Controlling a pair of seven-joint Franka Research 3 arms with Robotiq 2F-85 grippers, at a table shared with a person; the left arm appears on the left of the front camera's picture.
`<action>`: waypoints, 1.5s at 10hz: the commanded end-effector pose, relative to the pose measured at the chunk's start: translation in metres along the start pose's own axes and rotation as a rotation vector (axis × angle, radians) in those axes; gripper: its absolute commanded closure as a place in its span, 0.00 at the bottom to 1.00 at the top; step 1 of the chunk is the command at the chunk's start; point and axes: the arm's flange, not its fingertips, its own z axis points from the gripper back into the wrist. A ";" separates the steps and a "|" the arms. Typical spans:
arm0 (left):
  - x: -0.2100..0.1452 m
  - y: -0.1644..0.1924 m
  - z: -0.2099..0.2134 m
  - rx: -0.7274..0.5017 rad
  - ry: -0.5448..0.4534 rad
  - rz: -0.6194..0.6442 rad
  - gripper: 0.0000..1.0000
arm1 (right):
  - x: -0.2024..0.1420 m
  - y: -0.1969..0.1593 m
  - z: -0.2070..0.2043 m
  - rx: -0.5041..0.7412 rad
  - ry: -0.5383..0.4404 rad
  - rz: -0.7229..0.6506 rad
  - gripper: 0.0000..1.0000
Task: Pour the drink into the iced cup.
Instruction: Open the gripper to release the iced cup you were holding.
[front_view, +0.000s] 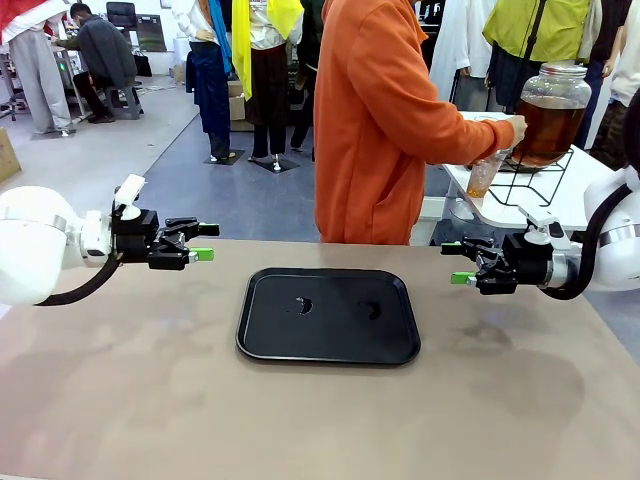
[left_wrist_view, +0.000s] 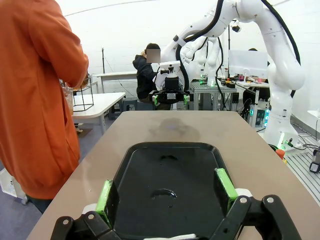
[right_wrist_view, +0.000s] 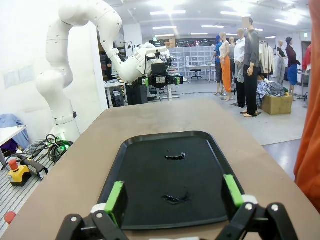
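The drink (front_view: 548, 125) is amber liquid in a big glass dispenser jar on a wire stand, on a white side table at the far right. A person in an orange top (front_view: 385, 120) has one hand (front_view: 515, 128) at the jar's tap and holds the clear cup (front_view: 485, 175) below it, with amber liquid in it. My left gripper (front_view: 205, 242) hovers open left of the black tray (front_view: 328, 340). My right gripper (front_view: 458, 263) hovers open at the tray's right. Each faces the other across the tray (left_wrist_view: 145, 170) (right_wrist_view: 145, 175), with nothing between the left fingers (left_wrist_view: 105, 196) or the right fingers (right_wrist_view: 115, 197).
The tray carries two small wet patches (front_view: 300, 304). The brown table (front_view: 150, 400) is bare around it. The white side table (front_view: 560, 195) stands beyond the far right corner. The person's orange sleeve (right_wrist_view: 310, 150) shows at the right wrist view's edge.
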 end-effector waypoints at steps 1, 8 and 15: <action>0.002 0.001 -0.001 0.004 -0.008 -0.002 0.00 | 0.002 0.000 0.000 0.001 -0.002 0.005 0.00; 0.002 0.001 -0.001 0.004 -0.008 -0.002 0.00 | 0.002 0.000 0.000 0.001 -0.002 0.005 0.00; 0.002 0.001 -0.001 0.004 -0.008 -0.002 0.00 | 0.002 0.000 0.000 0.001 -0.002 0.005 0.00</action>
